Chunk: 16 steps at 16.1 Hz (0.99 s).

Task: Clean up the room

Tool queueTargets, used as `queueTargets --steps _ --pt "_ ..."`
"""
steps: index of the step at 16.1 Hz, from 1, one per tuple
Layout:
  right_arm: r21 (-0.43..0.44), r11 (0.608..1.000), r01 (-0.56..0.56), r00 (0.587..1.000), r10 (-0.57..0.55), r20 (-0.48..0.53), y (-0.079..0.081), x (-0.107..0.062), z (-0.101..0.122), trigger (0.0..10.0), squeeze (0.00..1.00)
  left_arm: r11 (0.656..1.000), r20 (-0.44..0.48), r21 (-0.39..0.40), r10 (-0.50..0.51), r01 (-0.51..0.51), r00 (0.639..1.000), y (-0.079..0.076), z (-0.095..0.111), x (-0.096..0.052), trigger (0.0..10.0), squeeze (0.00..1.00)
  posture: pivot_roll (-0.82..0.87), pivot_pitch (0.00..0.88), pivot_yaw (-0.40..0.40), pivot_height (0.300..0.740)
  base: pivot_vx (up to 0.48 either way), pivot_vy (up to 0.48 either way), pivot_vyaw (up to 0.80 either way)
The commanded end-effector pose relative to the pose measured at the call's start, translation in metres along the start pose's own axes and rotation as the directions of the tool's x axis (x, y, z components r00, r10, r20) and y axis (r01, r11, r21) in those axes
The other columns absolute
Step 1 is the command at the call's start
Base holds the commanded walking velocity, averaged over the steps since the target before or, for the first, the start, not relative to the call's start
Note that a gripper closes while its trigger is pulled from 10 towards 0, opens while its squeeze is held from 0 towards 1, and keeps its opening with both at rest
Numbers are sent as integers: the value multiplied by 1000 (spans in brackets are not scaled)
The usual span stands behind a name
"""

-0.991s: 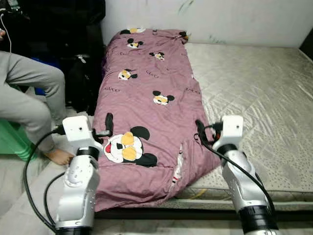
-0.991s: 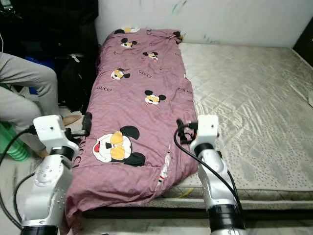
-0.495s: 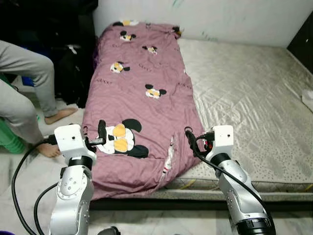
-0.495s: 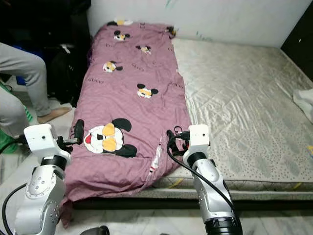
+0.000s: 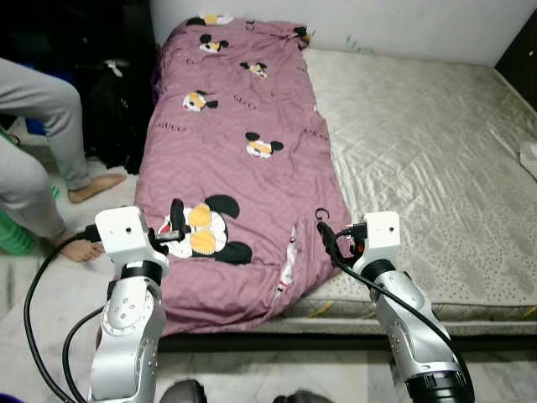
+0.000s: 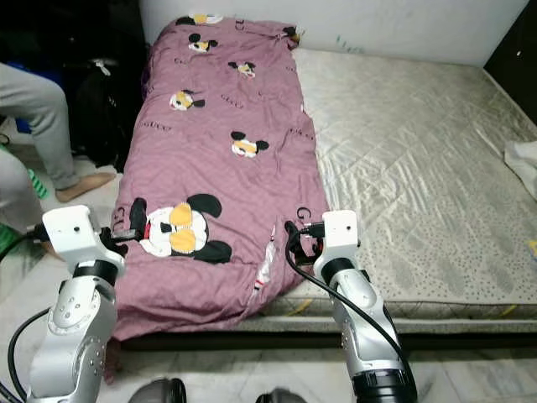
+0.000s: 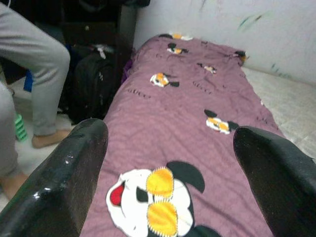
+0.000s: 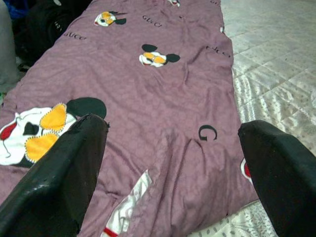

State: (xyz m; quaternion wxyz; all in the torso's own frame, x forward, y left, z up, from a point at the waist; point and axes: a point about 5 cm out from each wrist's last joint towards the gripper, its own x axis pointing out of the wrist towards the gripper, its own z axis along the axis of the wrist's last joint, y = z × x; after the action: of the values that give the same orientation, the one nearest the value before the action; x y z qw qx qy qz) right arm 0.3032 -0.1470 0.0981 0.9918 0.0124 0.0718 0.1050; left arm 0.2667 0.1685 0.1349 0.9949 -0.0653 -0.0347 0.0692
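Note:
A mauve blanket [image 5: 243,159] printed with cartoon mice lies lengthwise along the left side of a bare beige mattress [image 5: 419,151]. Its near end hangs over the mattress's front edge. My left gripper [image 5: 177,222] hovers at the blanket's near left edge, beside the large mouse print [image 7: 158,197]. It is open with nothing between its fingers [image 7: 74,173]. My right gripper [image 5: 323,233] is at the blanket's near right edge, where the cloth meets the mattress. It is open too, fingers [image 8: 64,168] wide apart above the fabric.
A person in grey trousers [image 5: 42,101] sits at the left, bare feet [image 5: 92,186] on the floor beside the bed. A black bag [image 5: 117,109] stands against the bed's left side. A white cloth [image 5: 530,159] lies at the mattress's right edge. A green stool [image 5: 13,239] is at far left.
The whole picture has shifted, so the camera has moved and now sees more of the floor before the bed. Both grippers stay open at the blanket's near end.

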Motion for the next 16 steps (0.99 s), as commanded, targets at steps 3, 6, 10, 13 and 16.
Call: queueTargets --steps 3,6,10,13,16 --pt "-11 1000 -2 1000 2 4 -1 0 3 10000 0 1000 14 3 9 -9 1000 -1 3 1 10000 0 -34 170 -112 620 0 0 0" --pt "-15 1000 -2 1000 2 8 -1 2 4 10000 0 1000 27 10 17 -17 999 -2 5 6 10000 0 -36 166 -112 615 0 0 0" --pt "-38 999 -30 999 31 12 0 5 6 10000 0 999 45 15 27 -28 999 1 7 6 10000 0 -39 164 -123 615 0 0 0" --pt "-57 996 -64 997 66 28 6 7 10 10000 0 1000 65 -1 -5 5 998 -4 11 6 10000 0 -36 161 -126 615 0 0 0" --pt "-68 994 -89 995 91 37 11 8 11 10000 0 1000 68 -4 -6 6 998 -4 11 6 10000 0 -31 155 -126 615 80 0 423"
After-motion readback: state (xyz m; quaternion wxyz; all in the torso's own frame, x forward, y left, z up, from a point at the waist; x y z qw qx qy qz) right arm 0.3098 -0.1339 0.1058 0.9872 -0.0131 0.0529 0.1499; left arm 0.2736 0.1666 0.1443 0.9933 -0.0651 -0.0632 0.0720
